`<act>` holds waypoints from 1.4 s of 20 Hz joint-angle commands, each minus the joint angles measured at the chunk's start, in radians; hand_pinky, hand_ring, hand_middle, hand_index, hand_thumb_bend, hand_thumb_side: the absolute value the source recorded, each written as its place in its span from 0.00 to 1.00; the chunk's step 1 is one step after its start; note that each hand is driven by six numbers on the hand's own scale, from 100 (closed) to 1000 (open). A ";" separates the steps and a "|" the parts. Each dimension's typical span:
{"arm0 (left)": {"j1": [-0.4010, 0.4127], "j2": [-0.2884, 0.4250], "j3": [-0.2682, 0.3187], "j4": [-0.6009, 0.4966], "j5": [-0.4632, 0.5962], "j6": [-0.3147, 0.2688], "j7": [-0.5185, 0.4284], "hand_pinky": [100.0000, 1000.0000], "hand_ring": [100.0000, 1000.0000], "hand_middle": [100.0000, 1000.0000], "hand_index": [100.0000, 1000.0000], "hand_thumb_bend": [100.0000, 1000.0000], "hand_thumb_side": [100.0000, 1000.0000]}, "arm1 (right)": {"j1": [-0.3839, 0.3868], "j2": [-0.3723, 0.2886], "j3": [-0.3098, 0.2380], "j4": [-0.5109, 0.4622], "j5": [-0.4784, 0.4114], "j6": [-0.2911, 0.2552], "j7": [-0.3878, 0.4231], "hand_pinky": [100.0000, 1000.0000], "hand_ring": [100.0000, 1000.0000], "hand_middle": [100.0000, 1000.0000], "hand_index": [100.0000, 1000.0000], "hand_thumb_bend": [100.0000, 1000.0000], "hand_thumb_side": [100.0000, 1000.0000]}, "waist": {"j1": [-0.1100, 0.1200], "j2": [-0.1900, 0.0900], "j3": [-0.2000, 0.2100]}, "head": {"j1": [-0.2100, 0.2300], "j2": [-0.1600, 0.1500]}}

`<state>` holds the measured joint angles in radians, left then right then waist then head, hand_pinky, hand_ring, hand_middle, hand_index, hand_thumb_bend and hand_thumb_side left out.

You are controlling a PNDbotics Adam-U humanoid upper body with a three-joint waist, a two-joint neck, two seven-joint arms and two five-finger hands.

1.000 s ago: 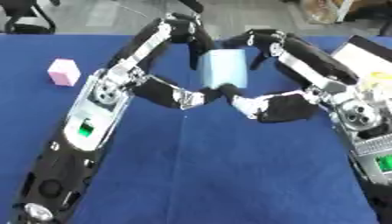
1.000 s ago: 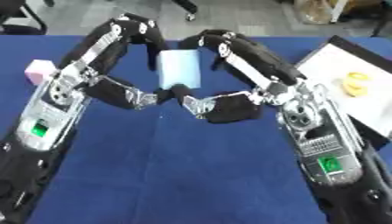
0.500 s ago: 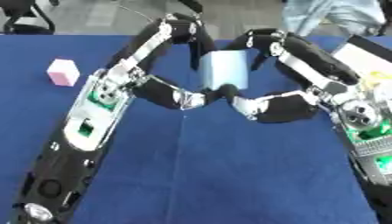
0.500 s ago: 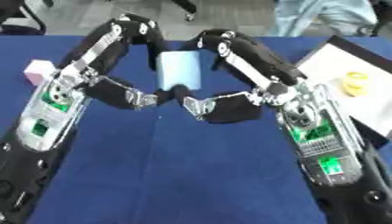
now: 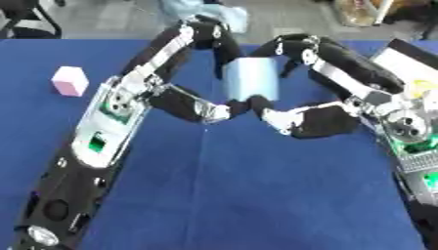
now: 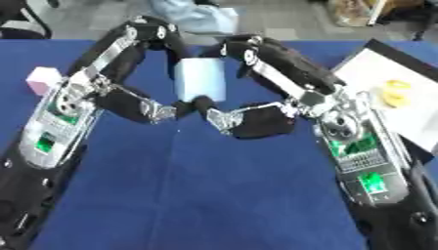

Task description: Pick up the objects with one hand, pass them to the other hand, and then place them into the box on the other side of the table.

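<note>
left hand (image 5: 224, 49) and right hand (image 5: 287, 51): both grasping light blue block (image 5: 251, 84) | pink cube (image 5: 69, 80): table (image 5: 256, 195), left | box (image 6: 402, 105): right

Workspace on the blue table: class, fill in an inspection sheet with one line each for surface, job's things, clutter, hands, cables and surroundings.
Surface: blue table, bare in the near half.
Job's things: light blue block held up between both hands at mid-table; pink cube at far left; white box at right, holding yellow pieces.
Clutter: nothing seen.
Hands: left hand and right hand both at the block; fingers unclear.
Cables: nothing seen.
Surroundings: grey floor beyond the far edge.
</note>
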<state>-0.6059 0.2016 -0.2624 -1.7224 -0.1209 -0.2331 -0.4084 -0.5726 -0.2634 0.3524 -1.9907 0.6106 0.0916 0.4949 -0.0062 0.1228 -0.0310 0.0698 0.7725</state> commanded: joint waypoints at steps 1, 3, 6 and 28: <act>-0.026 0.004 0.000 -0.031 0.011 -0.001 -0.002 0.50 0.28 0.33 0.38 0.30 0.00 | -0.017 -0.019 -0.012 -0.008 -0.001 -0.008 0.024 0.61 0.91 0.73 0.92 0.20 0.46 | -0.006 0.000 -0.002 | 0.003 -0.003; -0.028 0.005 0.001 -0.031 0.010 0.000 -0.001 0.50 0.28 0.33 0.38 0.29 0.00 | -0.018 -0.019 -0.015 -0.009 -0.001 -0.012 0.035 0.62 0.91 0.73 0.93 0.20 0.44 | -0.005 0.000 -0.002 | 0.003 -0.003; -0.032 0.006 0.002 -0.028 0.012 0.003 0.000 0.50 0.28 0.33 0.38 0.28 0.00 | -0.020 -0.020 -0.020 -0.009 0.001 -0.019 0.054 0.63 0.92 0.74 0.94 0.21 0.42 | -0.005 0.001 -0.003 | 0.004 -0.003; -0.057 0.009 0.007 -0.009 0.007 0.017 0.009 0.50 0.28 0.34 0.38 0.27 0.00 | -0.022 -0.024 -0.048 -0.009 0.013 -0.063 0.134 0.65 0.91 0.74 0.92 0.10 0.22 | -0.008 0.000 0.003 | -0.002 -0.003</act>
<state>-0.6377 0.2016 -0.2631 -1.7151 -0.1162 -0.2159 -0.4040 -0.5810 -0.2723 0.3096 -1.9907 0.6168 0.0277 0.6263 -0.0062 0.1228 -0.0288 0.0689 0.7725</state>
